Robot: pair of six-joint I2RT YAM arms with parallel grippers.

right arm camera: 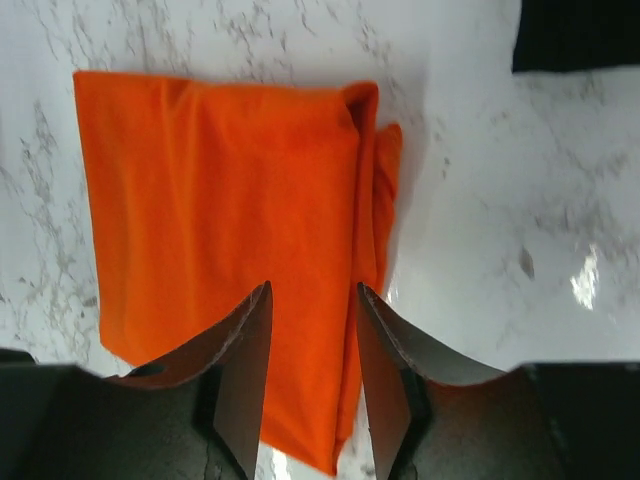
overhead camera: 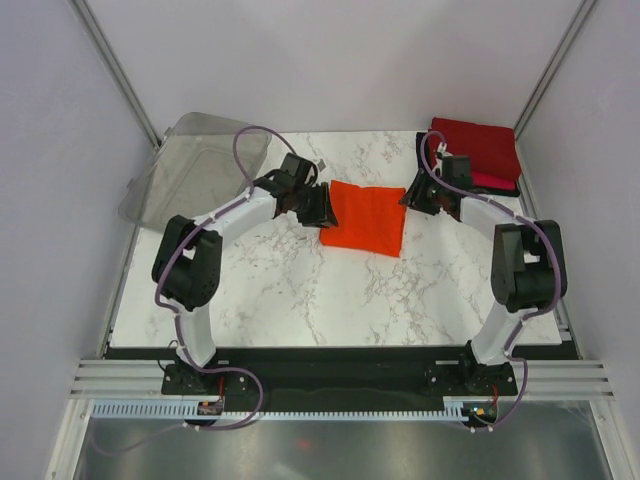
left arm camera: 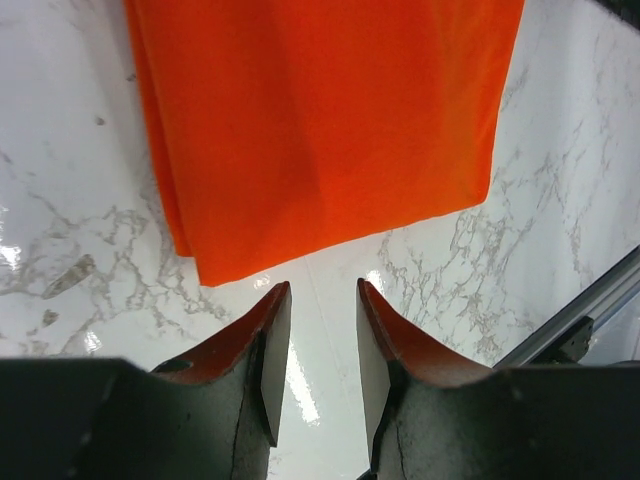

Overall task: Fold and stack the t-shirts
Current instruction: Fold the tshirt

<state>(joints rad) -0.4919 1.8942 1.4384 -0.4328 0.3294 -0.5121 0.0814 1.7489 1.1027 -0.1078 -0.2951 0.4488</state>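
A clear plastic bin (overhead camera: 195, 170) sat tilted at the far left corner of the white marble-patterned worktop (overhead camera: 300, 290); through its hazy walls I could not tell whether it held anything.

The bright orange cloth t-shirt (overhead camera: 365, 217), folded into a rough rectangle, lay flat on the worktop between the two arms, towards the far side. At the far right corner sat a stack of folded shirts. A dark red one (overhead camera: 478, 150) was on top, a pinkish-red edge (overhead camera: 497, 184) showed beneath it, and a strip of black cloth (overhead camera: 424, 148) showed at the stack's left side.

The left end effector (left arm camera: 322, 295) hung just short of the orange shirt's left edge, its jaws parted with only bare worktop between them. The right end effector (right arm camera: 313, 292) hung over the shirt's right side near the bunched fold, its jaws likewise apart and gripping nothing.
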